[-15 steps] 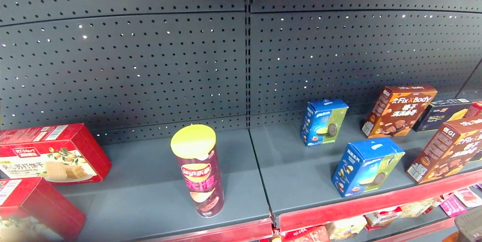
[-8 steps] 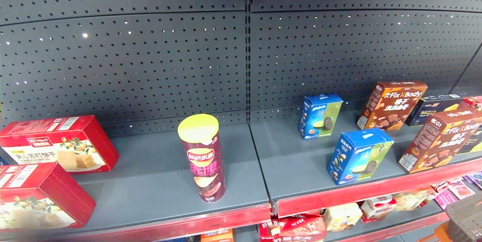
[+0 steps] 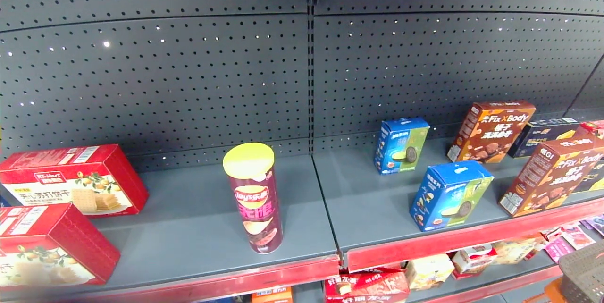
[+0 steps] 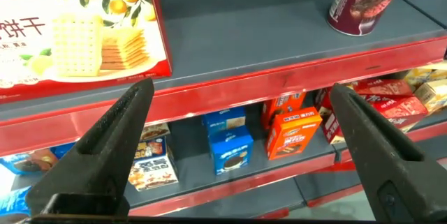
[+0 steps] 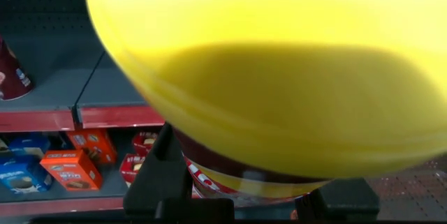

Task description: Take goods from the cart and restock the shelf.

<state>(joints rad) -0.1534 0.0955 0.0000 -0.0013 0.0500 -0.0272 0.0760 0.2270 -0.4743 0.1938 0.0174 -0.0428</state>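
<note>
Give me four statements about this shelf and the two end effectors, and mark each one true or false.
1. A maroon cylindrical chip can with a yellow lid stands upright on the grey metal shelf. True.
2. The left end effector grips a red box. False: it is open and empty, and the red cardboard cracker box sits on the shelf beyond it.
3. The right end effector holds a second yellow-lidded can. True.
4. Three blue cookie boxes stand on the shelf. False: there are two blue cardboard cookie boxes, a rear one and a front one.
</note>
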